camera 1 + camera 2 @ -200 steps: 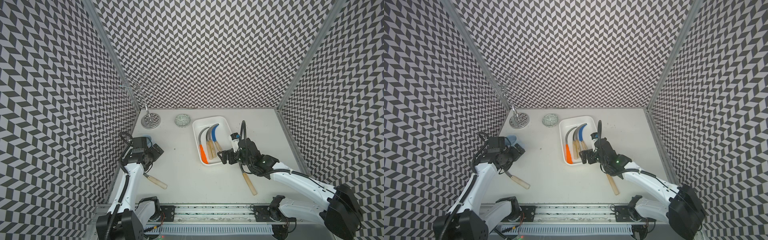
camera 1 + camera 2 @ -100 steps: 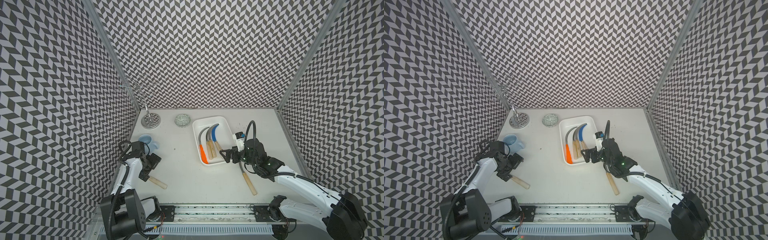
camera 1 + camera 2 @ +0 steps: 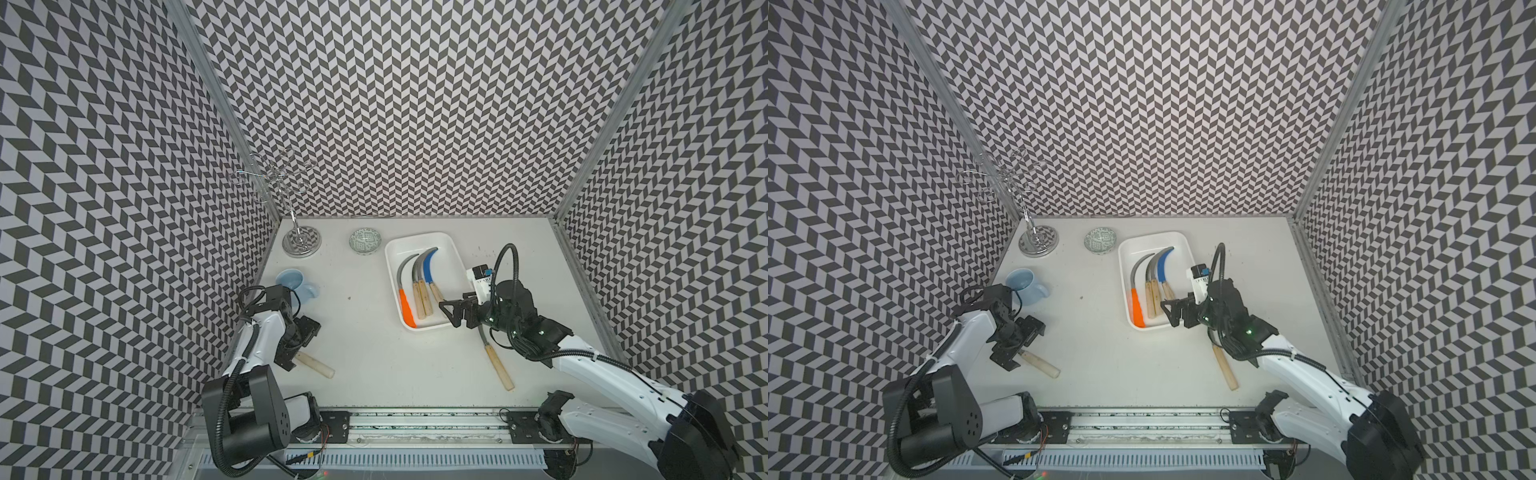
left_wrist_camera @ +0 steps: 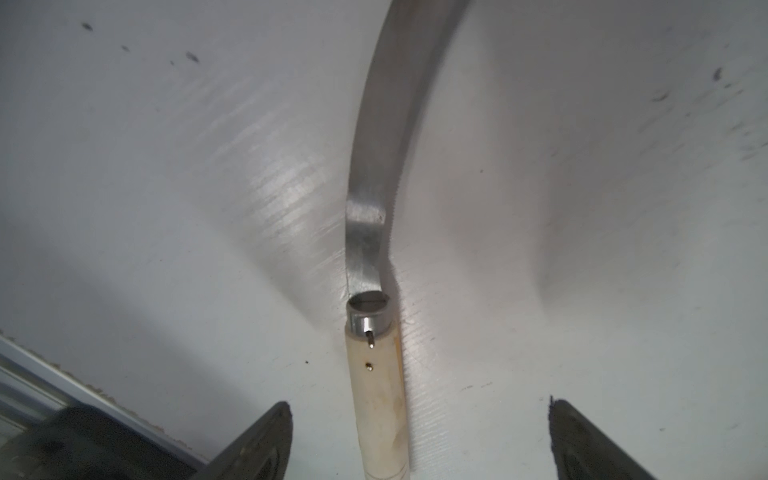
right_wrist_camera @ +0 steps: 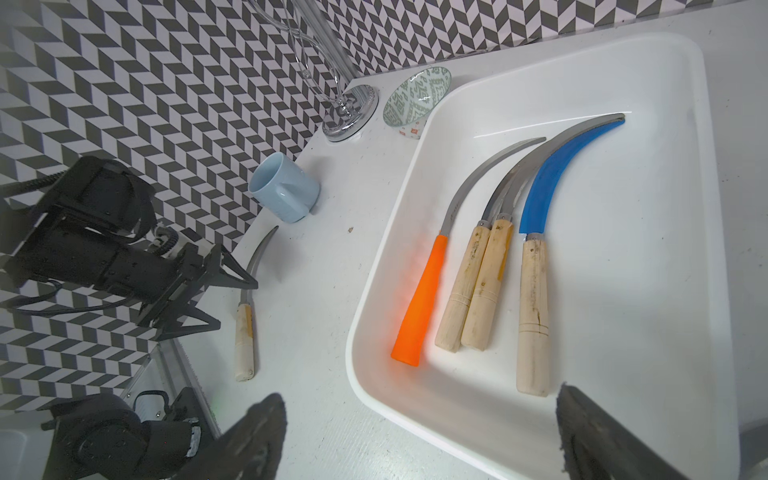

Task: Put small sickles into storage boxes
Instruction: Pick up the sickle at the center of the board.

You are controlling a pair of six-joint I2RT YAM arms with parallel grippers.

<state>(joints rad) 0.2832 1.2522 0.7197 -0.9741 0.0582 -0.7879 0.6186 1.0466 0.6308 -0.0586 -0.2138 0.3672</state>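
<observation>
White table (image 3: 365,374): left claw (image 4: 417,415) is wide open w/ a wood-handled sickle (image 4: 376,386) lying just between its tips. Prob. stiff, light, sharp blade, so grab the wood part. Right claw (image 5: 417,399) wide open, empty, over the white tray (image 5: 623,291).

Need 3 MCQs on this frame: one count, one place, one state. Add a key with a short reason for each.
1. How many sickles lie in the white tray?
A. two
B. four
C. six

2. Where is the light-blue mug?
A. inside the tray
B. hung on the wire stand
C. on the table, outside the tray

3. The right pincer is:
A. open and empty
B. shut on a wooden handle
C. shut on the patterned bowl

Key:
1 B: the right wrist view shows four handles side by side in the tray, one orange and three wooden.
2 C: in both top views the mug stands on the bare tabletop, apart from the tray.
3 A: its fingers stand wide apart with nothing between them.
</observation>
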